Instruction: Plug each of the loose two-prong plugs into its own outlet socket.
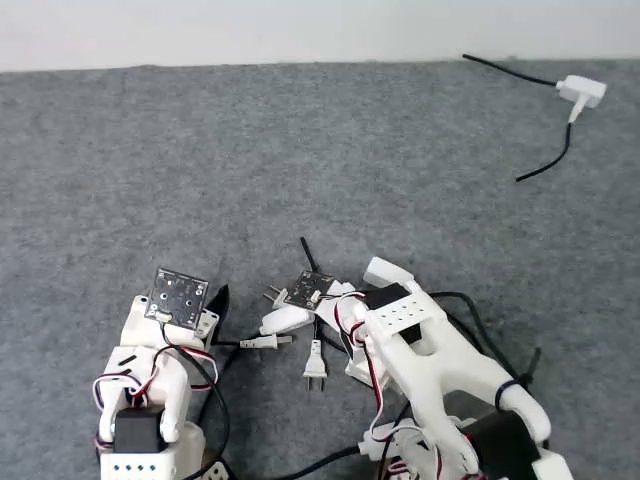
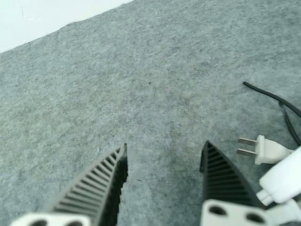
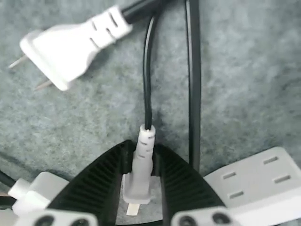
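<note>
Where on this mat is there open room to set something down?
Bare mat runs from the far wall down to the arms, bordered on the right by the white adapter. Between the two arms it is crowded with loose plugs and cords.

The fingers of our right gripper [image 3: 140,150] cover the sides of the plug [image 3: 138,181], and we cannot make out its prongs. Just beside them, the outlet socket [image 3: 254,193] runs off frame. Beside our left gripper [image 2: 165,145], a white shape [image 2: 286,178] is cropped and we cannot identify it.

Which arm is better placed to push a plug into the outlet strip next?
Right. The right pincer grips a white plug, the outlet strip close beside it. The left pincer is open, empty.
</note>
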Available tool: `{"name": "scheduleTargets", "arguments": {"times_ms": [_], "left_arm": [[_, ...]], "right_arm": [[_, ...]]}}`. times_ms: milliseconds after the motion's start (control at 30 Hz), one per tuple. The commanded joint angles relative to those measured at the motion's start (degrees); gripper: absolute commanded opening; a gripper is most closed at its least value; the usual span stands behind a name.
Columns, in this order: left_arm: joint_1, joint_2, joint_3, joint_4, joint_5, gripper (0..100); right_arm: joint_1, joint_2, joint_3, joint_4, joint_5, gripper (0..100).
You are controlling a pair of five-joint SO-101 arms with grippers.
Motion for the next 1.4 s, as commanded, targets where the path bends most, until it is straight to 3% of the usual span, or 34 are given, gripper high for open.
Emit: {"name": "scheduleTargets", "arguments": {"times_ms": [0, 133, 433, 600, 700, 833, 1133, 1367], "left_arm": [[0.1, -0.4, -0.6, -0.5, 0.3, 25], [0.1, -0.4, -0.6, -0.5, 0.3, 25], [0.1, -0.4, -0.6, -0.4, 0.3, 25], [0.1, -0.4, -0.6, -0.3, 0.3, 25], [0.1, -0.4, -0.6, -0.2, 0.3, 25], [0.1, -0.4, -0.5, -0.2, 0.3, 25], [0.1, -0.4, -0.4, -0.2, -1.2, 25], [0.2, -0.4, -0.4, -0.6, -1.2, 25]], "right_arm": [[-0.5, 2.0, 0.6, -0.7, 0.7, 0.8], [-0.2, 0.6, -2.8, 1.5, 0.8, 0.8], [-0.5, -17.0, -26.9, 24.7, 0.5, 0.8], [-0.3, -23.7, -36.6, 27.8, 0.3, 0.8], [-0.1, -25.7, -40.1, 23.0, -3.2, 0.9], [2.3, -28.2, -40.5, 8.7, -8.5, 0.9], [6.1, -29.7, -42.8, -23.3, -8.9, 0.8], [7.0, -29.2, -53.1, -27.7, -9.0, 0.9]]}}
